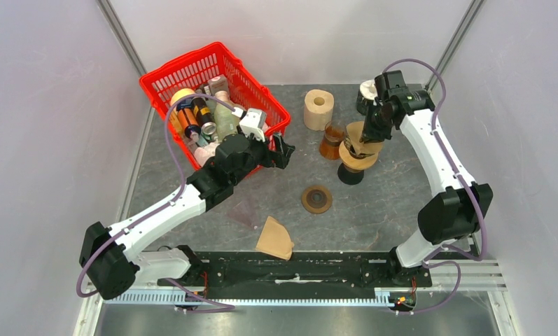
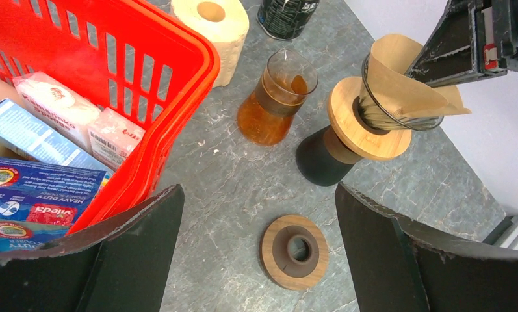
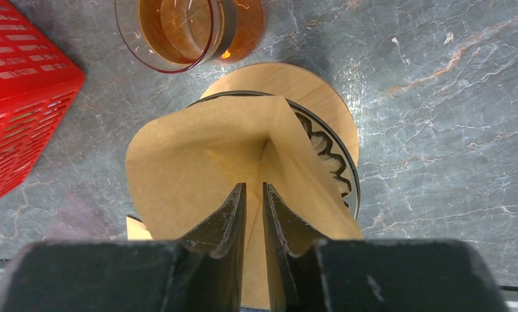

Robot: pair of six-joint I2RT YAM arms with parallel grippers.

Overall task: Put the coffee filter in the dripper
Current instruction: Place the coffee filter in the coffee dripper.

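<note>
Matt tan paper coffee filter (image 3: 197,162), glossy glass and smooth wood dripper (image 2: 355,133), shiny red plastic basket (image 2: 191,65), matt veined grey stone table (image 2: 230,188).

in the left wrist view, a blue packet (image 2: 35,195) lying in the red basket (image 2: 178,58) bears the brand "vileda" in white on a red patch, seen upside down, with the words "heavy duty" near it, also upside down. a pale pink pack (image 2: 116,133) beside it carries a barcode, its digits too small to read.
</note>
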